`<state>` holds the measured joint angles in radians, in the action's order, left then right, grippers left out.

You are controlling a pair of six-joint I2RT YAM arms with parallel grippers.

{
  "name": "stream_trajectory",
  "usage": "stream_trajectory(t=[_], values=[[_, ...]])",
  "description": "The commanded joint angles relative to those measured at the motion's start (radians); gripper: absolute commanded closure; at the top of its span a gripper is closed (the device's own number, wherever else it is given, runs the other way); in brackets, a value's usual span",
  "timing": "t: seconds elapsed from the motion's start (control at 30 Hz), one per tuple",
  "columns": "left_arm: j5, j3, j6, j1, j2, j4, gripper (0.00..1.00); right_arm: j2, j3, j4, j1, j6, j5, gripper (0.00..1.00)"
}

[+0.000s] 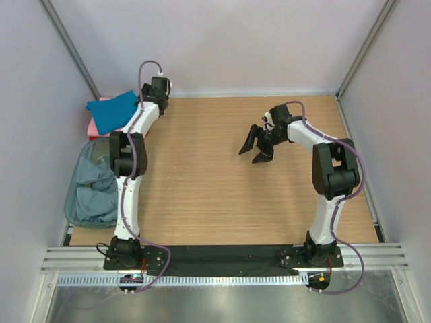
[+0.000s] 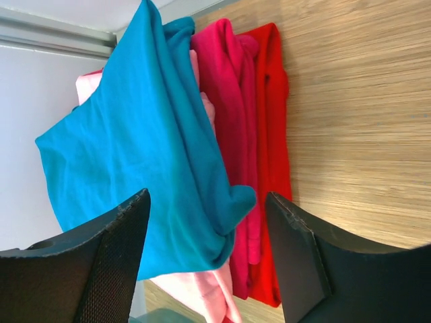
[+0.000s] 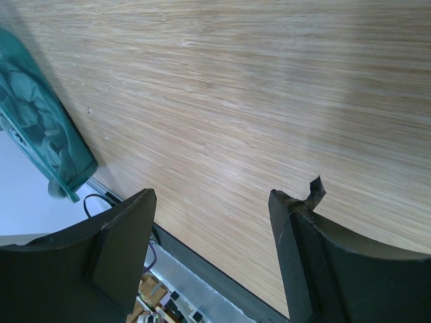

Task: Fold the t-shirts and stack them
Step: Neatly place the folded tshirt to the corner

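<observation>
left gripper [image 2: 209,202]: spread, above teal t-shirt [image 2: 135,148]
right gripper [image 3: 212,202]: spread, empty, over table [image 3: 269,101]
teal t-shirt: on pink t-shirt [image 2: 195,296] and red t-shirt [image 2: 273,134], far left corner
bin [image 1: 69,202]: holds grey-blue t-shirts [image 1: 94,192]

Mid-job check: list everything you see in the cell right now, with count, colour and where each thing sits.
teal t-shirt: 1, teal blue, top of the pile in the far-left corner
pink t-shirts: 2, one pale and one deep pink, same pile, partly under the teal one
red t-shirt: 1, red, the pile's edge toward the open table
grey-blue t-shirts: count unclear, pale grey-blue, crumpled in the bin
bin: 1, translucent grey-blue, left edge of the table
table: 1, light wood
left gripper: 1, black, open, over the pile
right gripper: 1, black, open, above bare table right of centre
</observation>
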<state>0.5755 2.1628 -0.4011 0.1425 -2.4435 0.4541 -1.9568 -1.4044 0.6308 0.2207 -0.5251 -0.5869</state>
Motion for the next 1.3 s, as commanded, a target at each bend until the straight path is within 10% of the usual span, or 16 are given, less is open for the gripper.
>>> stream_trajectory(t=[0.0, 0.33, 0.7, 0.93, 1.27], values=[[0.04, 0.0, -0.008, 0.017, 0.008, -0.034, 0.31, 0.056, -0.024, 0.006, 0.002, 0.007, -0.002, 0.25], [0.092, -0.003, -0.028, 0.032, -0.008, -0.025, 0.51, 0.081, -0.01, 0.004, 0.002, 0.004, -0.008, 0.25], [0.122, 0.037, 0.013, 0.031, -0.066, 0.04, 0.51, 0.122, 0.016, -0.008, -0.011, -0.001, -0.013, 0.25], [0.156, 0.029, -0.014, 0.037, -0.029, 0.028, 0.87, 0.133, 0.036, -0.013, -0.015, -0.007, -0.017, 0.25], [0.072, -0.121, -0.09, 0.048, 0.144, 0.006, 1.0, 0.16, 0.027, -0.003, -0.014, -0.019, -0.013, 0.25]])
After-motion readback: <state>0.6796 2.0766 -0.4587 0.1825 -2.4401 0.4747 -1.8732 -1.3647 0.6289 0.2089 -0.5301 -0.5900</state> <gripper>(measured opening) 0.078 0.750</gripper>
